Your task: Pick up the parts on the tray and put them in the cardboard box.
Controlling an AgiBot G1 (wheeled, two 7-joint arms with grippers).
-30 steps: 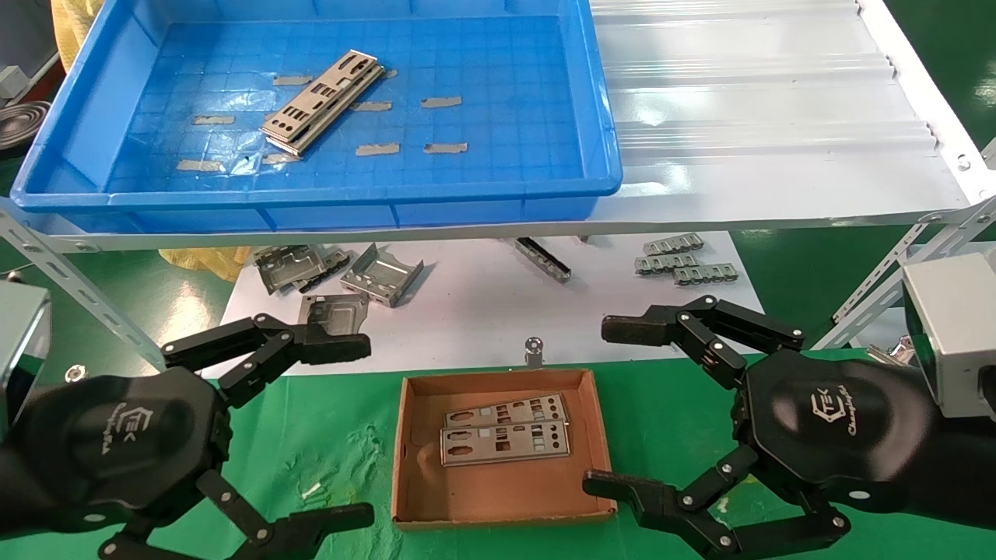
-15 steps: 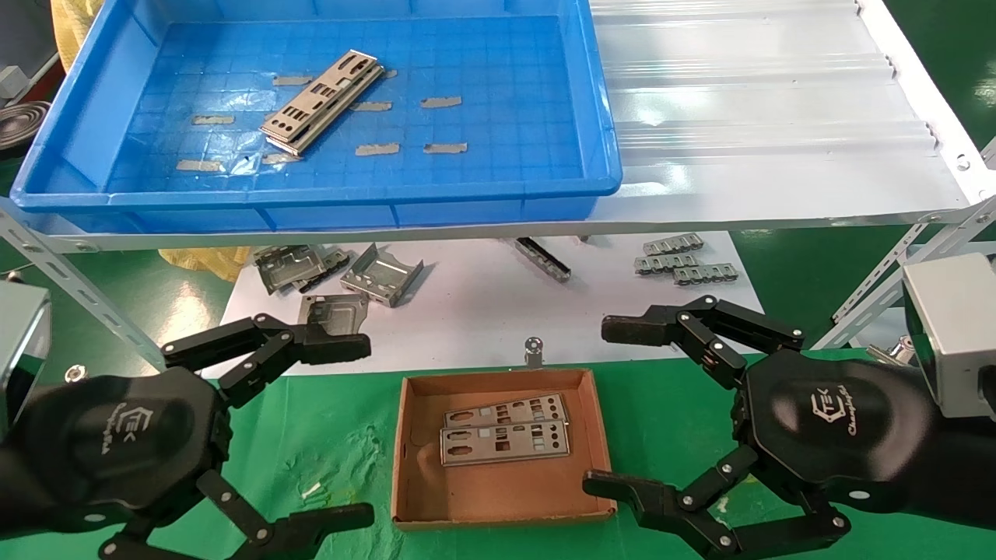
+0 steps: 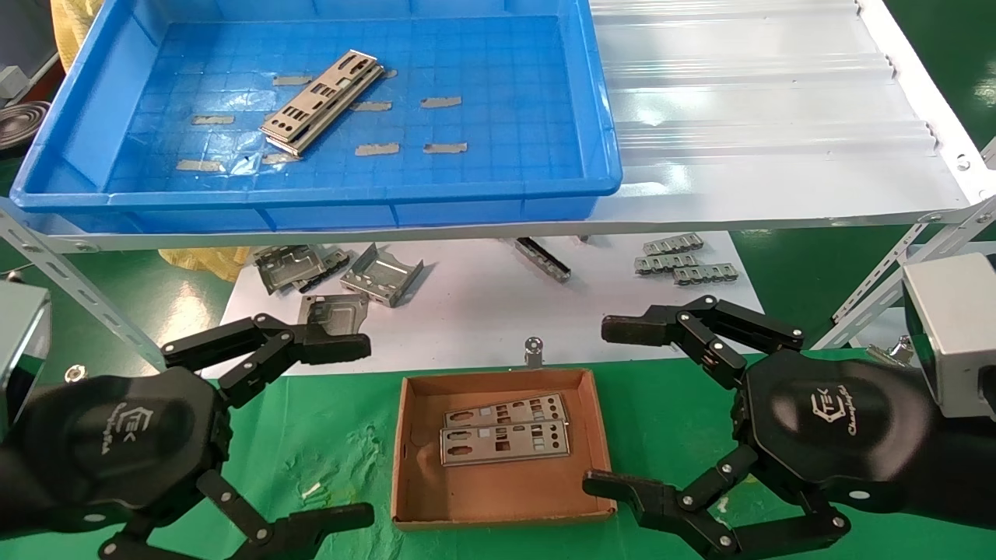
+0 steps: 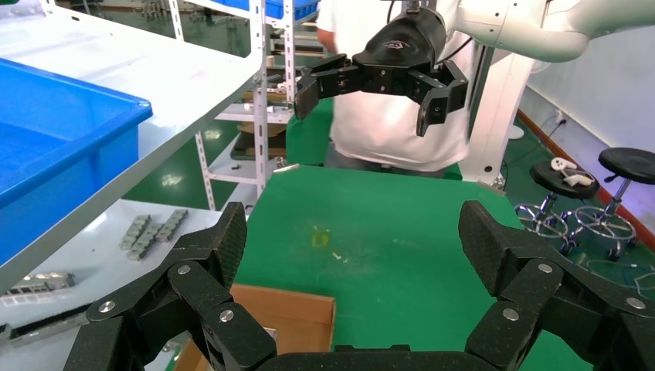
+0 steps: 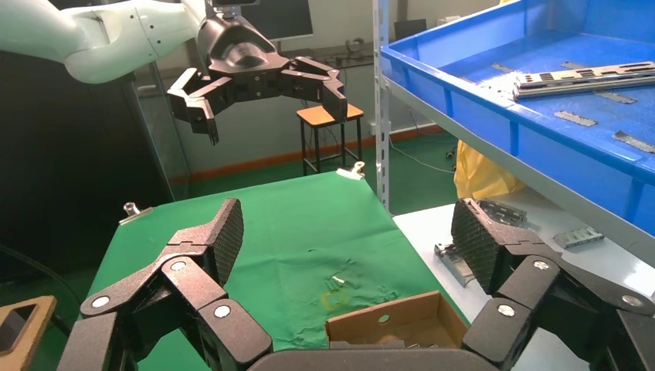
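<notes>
A stack of silver-grey punched plates, the parts (image 3: 323,101), lies aslant on the gridded floor of the blue tray (image 3: 311,206), left of its middle; it also shows in the right wrist view (image 5: 585,79). Two more plates (image 3: 504,432) lie flat in the brown cardboard box (image 3: 408,467) on the green cloth. My left gripper (image 3: 354,428) is open and empty, left of the box. My right gripper (image 3: 611,408) is open and empty, right of the box. Each also shows in its own wrist view, the left (image 4: 351,232) and the right (image 5: 347,228).
The tray stands on a white corrugated shelf (image 3: 762,140) with metal struts (image 3: 879,272) at both sides. Below it, on a white sheet, lie bent grey brackets (image 3: 342,276), a narrow strip (image 3: 542,259) and small notched strips (image 3: 685,260). A small metal clip (image 3: 534,350) stands behind the box.
</notes>
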